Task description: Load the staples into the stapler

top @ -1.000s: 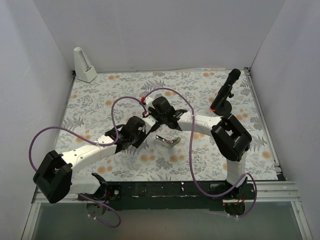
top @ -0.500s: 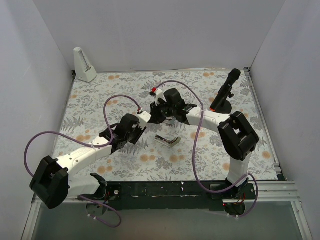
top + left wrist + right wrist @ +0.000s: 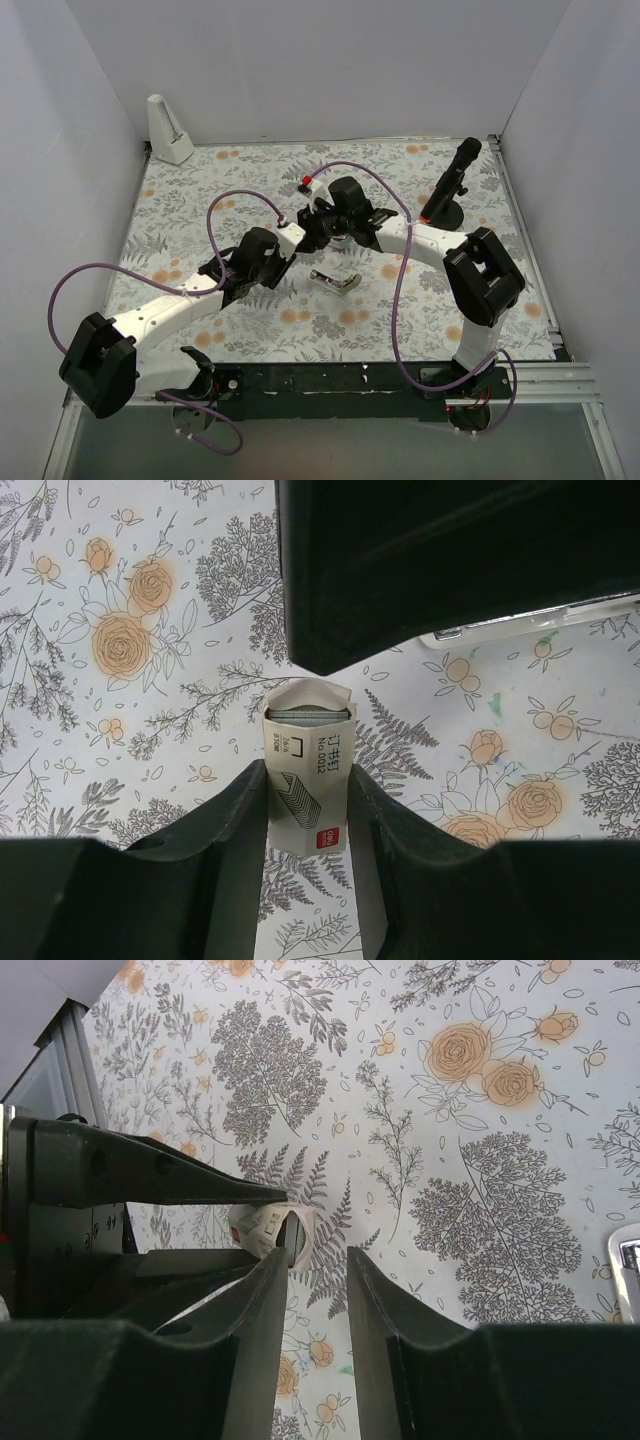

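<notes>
My left gripper (image 3: 307, 776) is shut on the staples, a small beige-white box (image 3: 310, 780), and holds it well above the flowered cloth. The box's far end is open and the grey staple block (image 3: 308, 716) shows inside. My right gripper (image 3: 318, 1256) is open and empty; its tips are right at that open end of the box (image 3: 262, 1230). In the top view the left gripper (image 3: 282, 245) and the right gripper (image 3: 312, 228) meet nose to nose, and the box is hidden there. The stapler (image 3: 335, 282) lies on the cloth just in front of the grippers, and it also shows in the left wrist view (image 3: 530, 620).
A white wedge-shaped object (image 3: 170, 130) stands at the back left corner. A black torch-like object on a round stand (image 3: 448, 188) stands at the back right. White walls close the table on three sides. Purple cables loop over both arms.
Over the last second the left gripper has risen a little with the box. The right gripper has moved up and now faces the box's open end.
</notes>
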